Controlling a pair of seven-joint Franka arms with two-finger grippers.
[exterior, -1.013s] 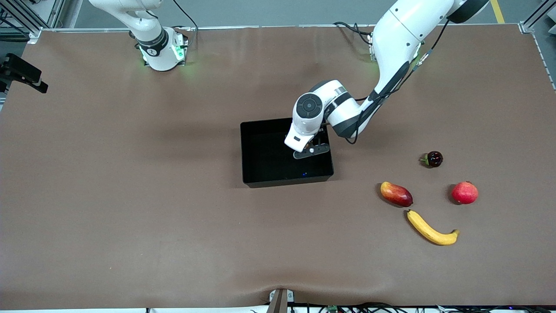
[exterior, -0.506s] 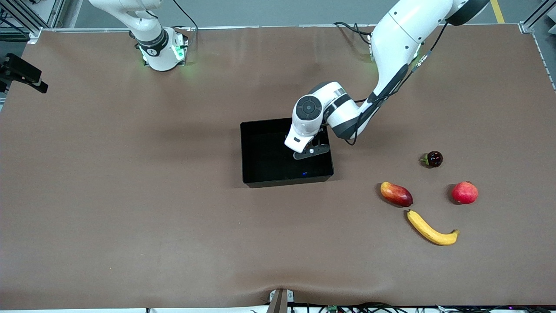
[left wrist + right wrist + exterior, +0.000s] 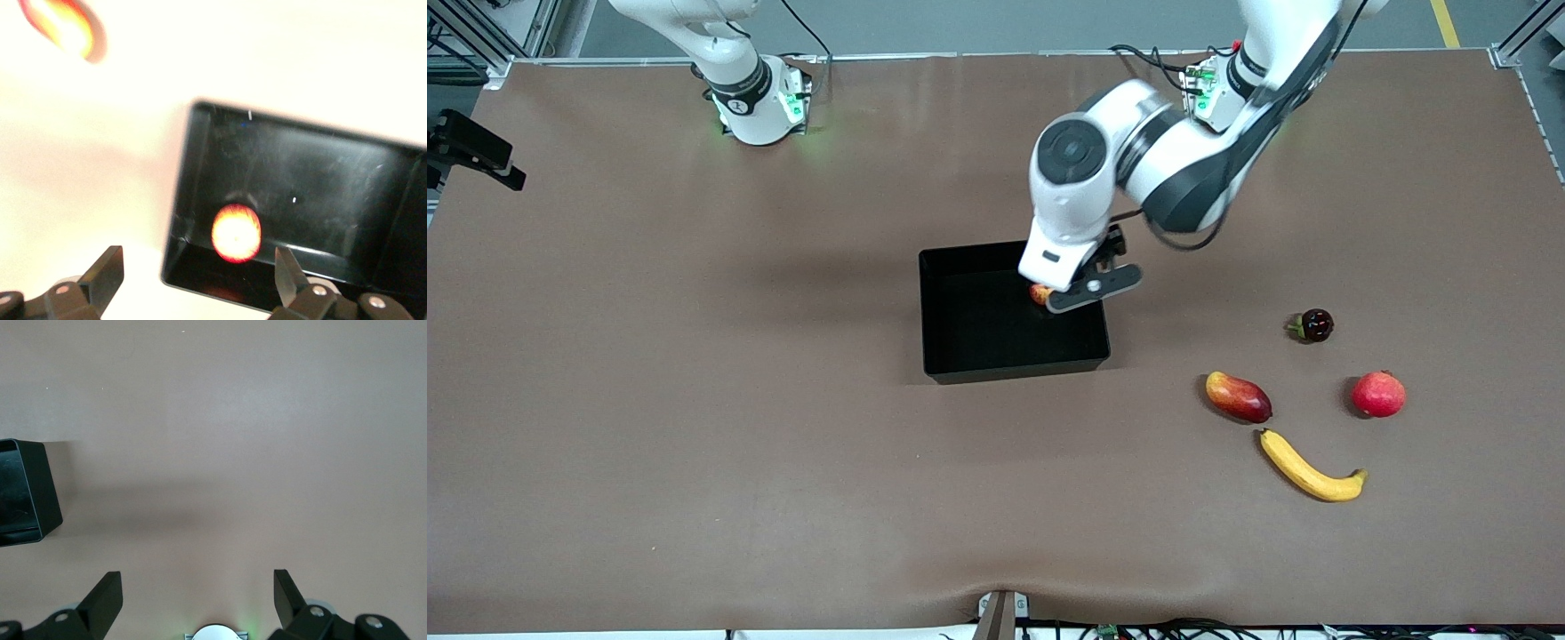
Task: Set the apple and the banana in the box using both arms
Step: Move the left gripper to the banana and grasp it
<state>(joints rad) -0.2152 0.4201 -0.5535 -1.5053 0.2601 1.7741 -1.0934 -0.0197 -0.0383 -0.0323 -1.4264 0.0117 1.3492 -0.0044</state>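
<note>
Apple [image 3: 1040, 293] sits in the box [image 3: 960, 366], close to the wall at the left arm's end. Over it hangs the left gripper [image 3: 197, 280], fingers spread wide and empty. Banana [image 3: 1311, 468] lies on the table nearer the front camera than the mango [image 3: 1238, 396]. Right gripper [image 3: 198, 597] waits over bare table, fingers wide too.

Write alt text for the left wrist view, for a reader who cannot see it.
The apple sits in the box, close to a corner, released. The left hand hangs open above that corner, its fingers wide apart. A mango shows on the table at the picture's edge.
</note>
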